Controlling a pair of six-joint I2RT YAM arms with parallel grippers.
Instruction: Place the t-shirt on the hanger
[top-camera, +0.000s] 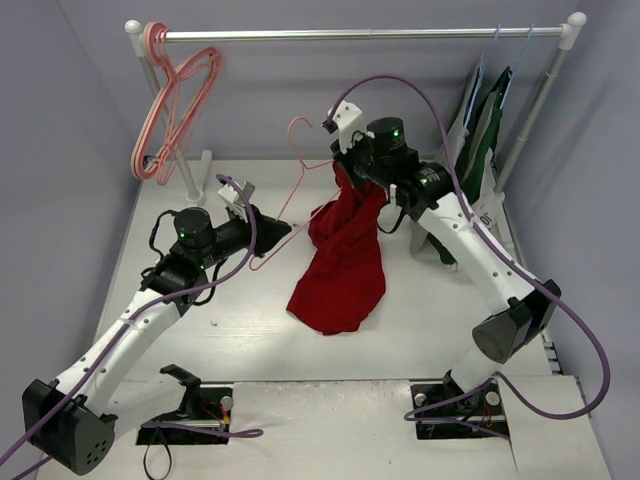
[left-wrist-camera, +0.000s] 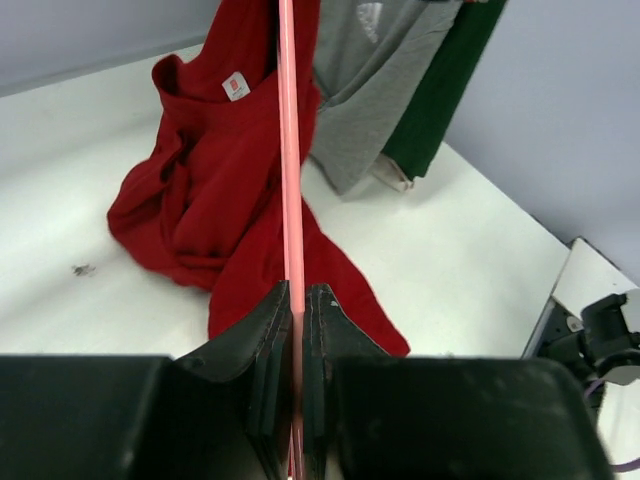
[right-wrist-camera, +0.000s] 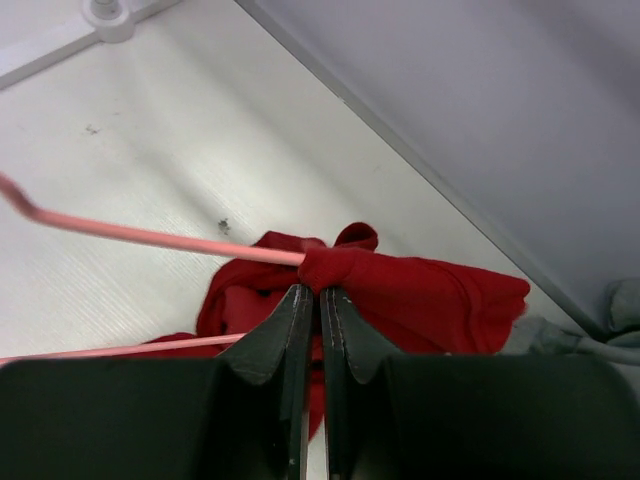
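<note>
The red t-shirt (top-camera: 345, 255) hangs from my right gripper (top-camera: 352, 172), its lower part heaped on the table. It shows in the left wrist view (left-wrist-camera: 215, 190) with its white label up, and in the right wrist view (right-wrist-camera: 420, 290). The pink hanger (top-camera: 300, 165) is held above the table, one end inside the shirt. My left gripper (top-camera: 275, 233) is shut on a hanger bar (left-wrist-camera: 291, 180). My right gripper (right-wrist-camera: 321, 296) is shut on a bunch of red cloth around the hanger's end (right-wrist-camera: 150, 236).
A rail (top-camera: 350, 35) spans the back, with pink hangers (top-camera: 170, 100) at its left end and grey and dark green garments (top-camera: 485, 120) on blue hangers at its right. Those garments (left-wrist-camera: 390, 90) hang to the right of the shirt.
</note>
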